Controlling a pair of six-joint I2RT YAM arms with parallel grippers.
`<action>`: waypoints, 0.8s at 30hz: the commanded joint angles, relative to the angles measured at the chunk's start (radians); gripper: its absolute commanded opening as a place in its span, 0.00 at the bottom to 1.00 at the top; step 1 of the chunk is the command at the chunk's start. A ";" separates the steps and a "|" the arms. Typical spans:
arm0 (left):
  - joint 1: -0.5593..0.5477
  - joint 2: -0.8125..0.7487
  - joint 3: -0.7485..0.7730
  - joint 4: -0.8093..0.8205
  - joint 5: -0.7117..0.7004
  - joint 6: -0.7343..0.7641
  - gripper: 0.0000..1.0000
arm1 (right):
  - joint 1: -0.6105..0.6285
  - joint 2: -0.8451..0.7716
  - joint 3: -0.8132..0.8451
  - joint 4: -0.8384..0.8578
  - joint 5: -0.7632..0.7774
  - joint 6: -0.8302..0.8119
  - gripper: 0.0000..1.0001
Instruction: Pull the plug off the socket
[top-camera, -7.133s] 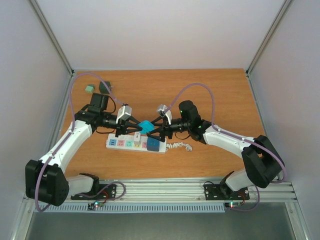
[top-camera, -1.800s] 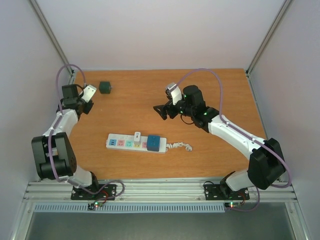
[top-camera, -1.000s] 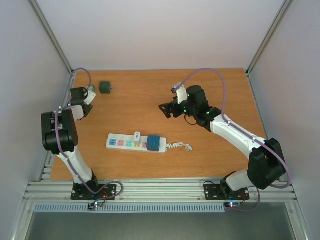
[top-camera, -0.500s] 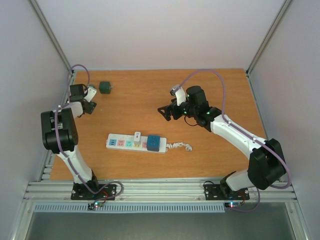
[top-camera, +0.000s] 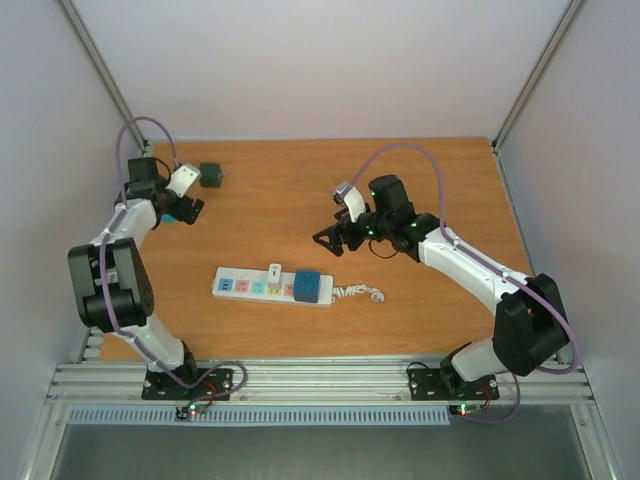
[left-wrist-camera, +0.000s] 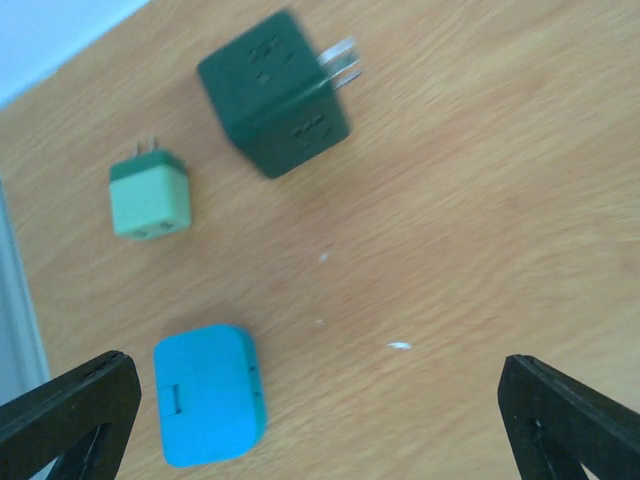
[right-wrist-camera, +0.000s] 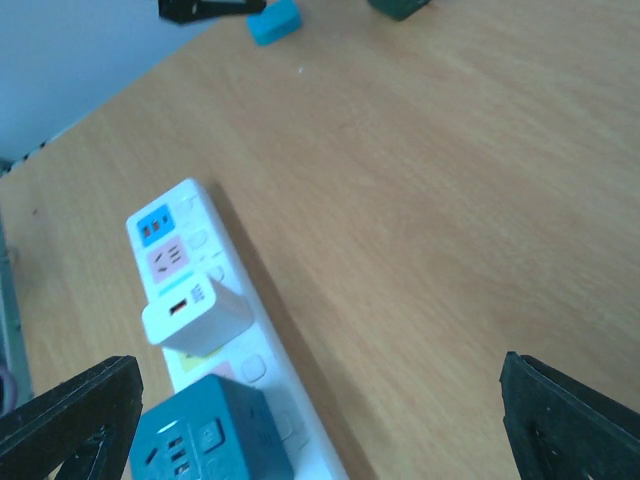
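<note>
The socket (top-camera: 232, 286) is a long white power strip lying near the middle of the table, also in the right wrist view (right-wrist-camera: 200, 235). A white plug (top-camera: 274, 272) (right-wrist-camera: 195, 312) and a teal cube adapter (top-camera: 307, 286) (right-wrist-camera: 205, 435) stand plugged into it. My right gripper (top-camera: 333, 242) (right-wrist-camera: 320, 430) hangs open above and beyond the strip, holding nothing. At the far left my left gripper (top-camera: 186, 210) (left-wrist-camera: 320, 430) is open over a blue plug (left-wrist-camera: 208, 395) (top-camera: 170, 216) that lies loose on the wood near its left finger.
A dark green cube adapter (left-wrist-camera: 275, 95) (top-camera: 209, 175) and a small light green plug (left-wrist-camera: 148, 197) lie on the table beyond the blue plug. The strip's curly white cord (top-camera: 358, 293) trails to the right. White walls enclose the table on three sides.
The left gripper has opened and let go of the blue plug at the far left. The right gripper has moved slightly away from the strip, still open.
</note>
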 joint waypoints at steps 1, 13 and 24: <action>0.004 -0.094 0.028 -0.172 0.275 0.068 1.00 | -0.005 0.011 0.006 -0.072 -0.097 -0.115 0.99; -0.151 -0.239 -0.151 -0.437 0.351 0.400 1.00 | 0.019 0.052 -0.049 -0.168 -0.223 -0.284 0.99; -0.197 -0.250 -0.221 -0.452 0.374 0.412 0.99 | 0.067 0.077 -0.052 -0.139 -0.216 -0.260 0.99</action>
